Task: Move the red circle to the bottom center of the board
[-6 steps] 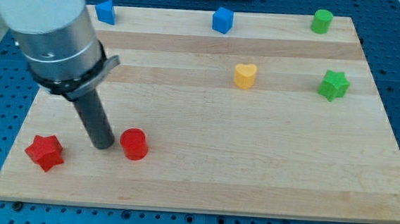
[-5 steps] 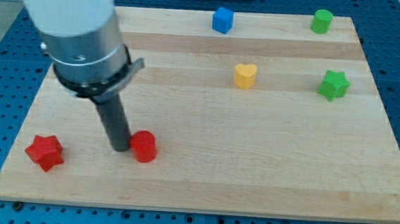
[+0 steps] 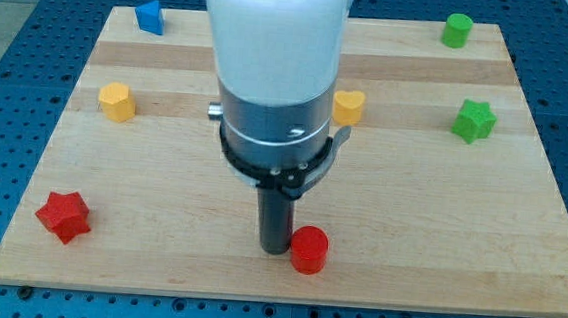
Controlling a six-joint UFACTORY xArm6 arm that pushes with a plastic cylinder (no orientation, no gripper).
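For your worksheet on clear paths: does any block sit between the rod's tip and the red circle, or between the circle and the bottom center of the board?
Nothing visible does. My tip is right beside the red circle, on its left in the view, and the circle sits near the bottom center of the board.

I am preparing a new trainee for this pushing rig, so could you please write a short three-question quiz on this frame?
1. True or false: my tip is on the view's left side of the red circle, close against it.
2. Which block lies nearest the board's bottom left corner? A) green star B) red star C) yellow heart
3. Fill in: the block at the view's top right is a green ____.

Key: 1 true; 2 B; 3 cylinder.
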